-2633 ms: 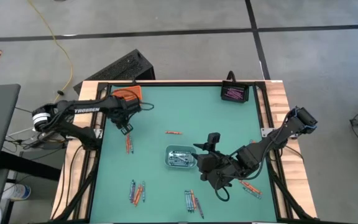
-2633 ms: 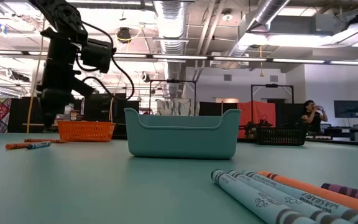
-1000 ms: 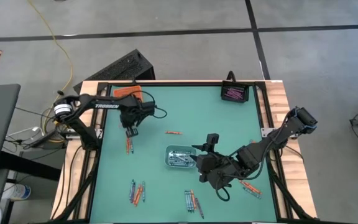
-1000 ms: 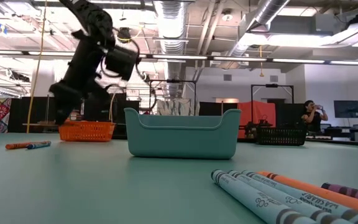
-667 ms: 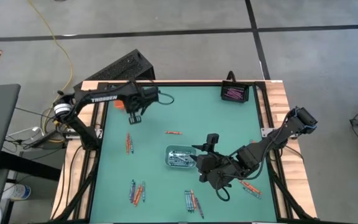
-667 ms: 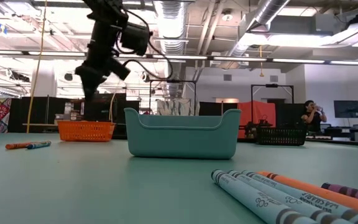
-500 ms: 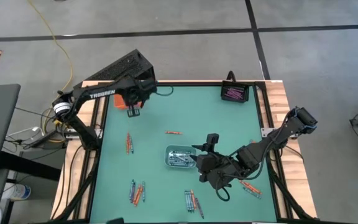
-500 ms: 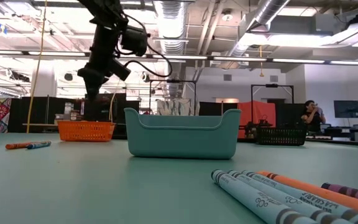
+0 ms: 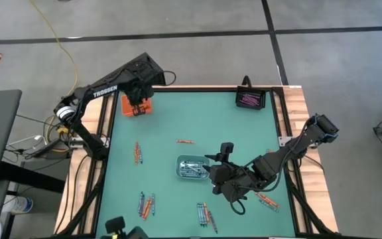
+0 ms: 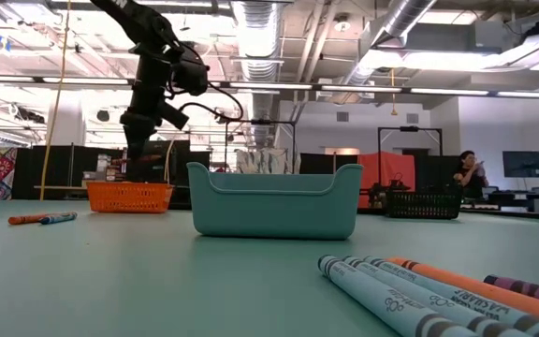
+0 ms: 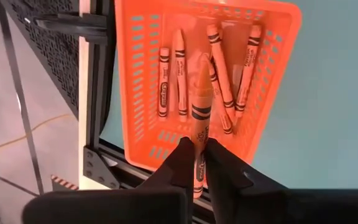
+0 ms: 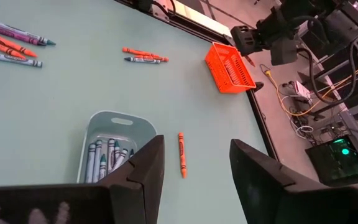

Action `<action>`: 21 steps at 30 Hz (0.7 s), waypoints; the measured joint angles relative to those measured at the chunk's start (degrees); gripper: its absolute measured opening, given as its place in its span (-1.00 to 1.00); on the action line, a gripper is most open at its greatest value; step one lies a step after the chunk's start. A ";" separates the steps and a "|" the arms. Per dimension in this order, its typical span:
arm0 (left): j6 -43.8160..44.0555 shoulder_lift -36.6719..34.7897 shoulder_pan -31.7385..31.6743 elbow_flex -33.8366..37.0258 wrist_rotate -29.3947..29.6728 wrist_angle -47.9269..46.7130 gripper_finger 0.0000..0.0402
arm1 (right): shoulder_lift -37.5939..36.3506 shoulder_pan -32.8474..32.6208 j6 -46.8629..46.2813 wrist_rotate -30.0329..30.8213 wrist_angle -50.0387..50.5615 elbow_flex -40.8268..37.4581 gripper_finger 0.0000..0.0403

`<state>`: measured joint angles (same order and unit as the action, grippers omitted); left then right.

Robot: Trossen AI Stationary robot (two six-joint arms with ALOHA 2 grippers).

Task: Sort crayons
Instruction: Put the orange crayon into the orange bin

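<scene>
My left gripper (image 9: 136, 106) hangs over the orange basket (image 11: 166, 140) at the table's far left corner, shut on an orange crayon (image 11: 201, 93). Several orange crayons lie in that basket. My right gripper (image 12: 194, 168) stands open above the table, beside the grey-blue tray (image 9: 192, 167) that holds grey-blue crayons. Loose crayons lie flat on the green table: one orange (image 9: 186, 141), a pair (image 9: 137, 153) at the left, and groups along the near side (image 9: 146, 204) (image 9: 206, 216). My left gripper pinches the orange crayon near its back end (image 11: 198, 163) between its two fingers. The fingers slant steeply down from above and the crayon runs on along their line, its tip toward the basket. The crayon is lifted clear above the crayons in the basket.
A black tray (image 9: 249, 99) with purple crayons stands at the far right corner. More crayons (image 9: 267, 199) lie under my right arm near the right edge. A black frame (image 11: 98, 93) borders the table just outside the basket. A person stands far off in the room (image 10: 464, 173).
My left gripper has risen from above the crayon pair at the left. It has gone toward the table's far edge with the orange crayon held between its fingers. It now stands over the orange basket.
</scene>
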<state>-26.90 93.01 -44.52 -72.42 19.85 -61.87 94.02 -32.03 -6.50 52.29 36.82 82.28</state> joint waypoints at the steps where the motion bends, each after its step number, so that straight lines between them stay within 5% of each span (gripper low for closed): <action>1: -0.08 0.00 -0.06 0.00 0.10 -0.07 -0.88 | 0.00 -0.02 -0.02 0.00 -0.02 0.00 -0.09; 12: 2.38 0.00 0.05 0.00 2.05 -0.70 -0.47 | 0.00 0.00 -0.01 0.00 -0.02 0.00 -0.09; 21: 10.61 -1.94 5.10 -1.83 4.69 -3.83 -0.44 | 0.00 0.00 0.00 0.01 -1.03 0.00 -0.09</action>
<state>-16.29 91.08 -39.41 -74.26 24.54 -65.69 94.02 -32.03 -6.51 52.30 35.79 82.28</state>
